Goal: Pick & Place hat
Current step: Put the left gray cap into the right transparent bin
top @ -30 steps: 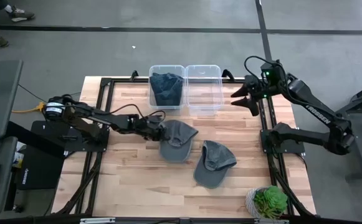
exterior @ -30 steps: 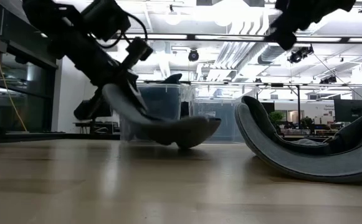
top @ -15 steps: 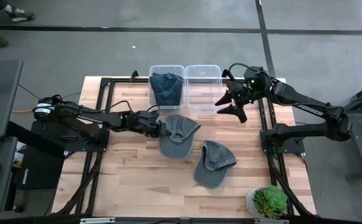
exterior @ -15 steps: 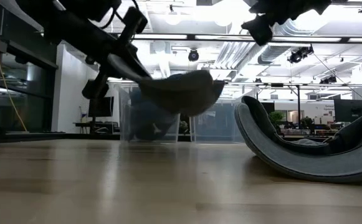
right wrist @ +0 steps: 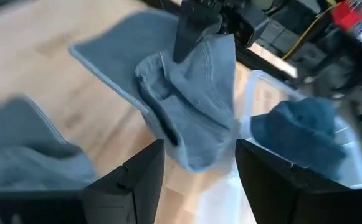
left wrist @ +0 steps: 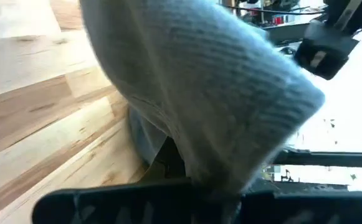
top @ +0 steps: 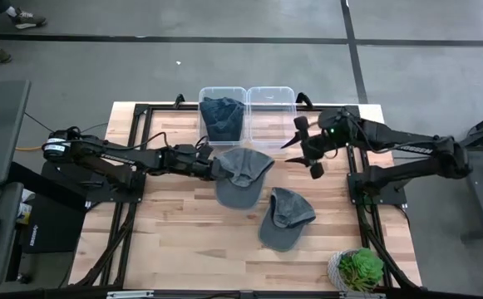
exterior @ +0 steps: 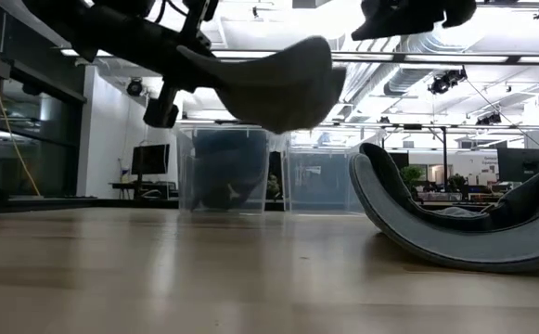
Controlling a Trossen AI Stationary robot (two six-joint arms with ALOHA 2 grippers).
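The left gripper (top: 211,166) is clamped on the edge of a soft, light grey cap (top: 243,173) that droops clear of the table (best pinched at brim or rim), while the right gripper (top: 306,148) hangs spread and empty nearby; three hats in all, one lying on the table (top: 284,218), one in the left bin (top: 222,116) of two.

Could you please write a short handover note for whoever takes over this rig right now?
Left gripper: shut on the grey hat, held clear above the table.
Right gripper: open, in the air beside that hat, near the bins.
Done: a dark hat lies in the left bin.
Left: the right bin holds nothing; a second grey hat lies on the table.
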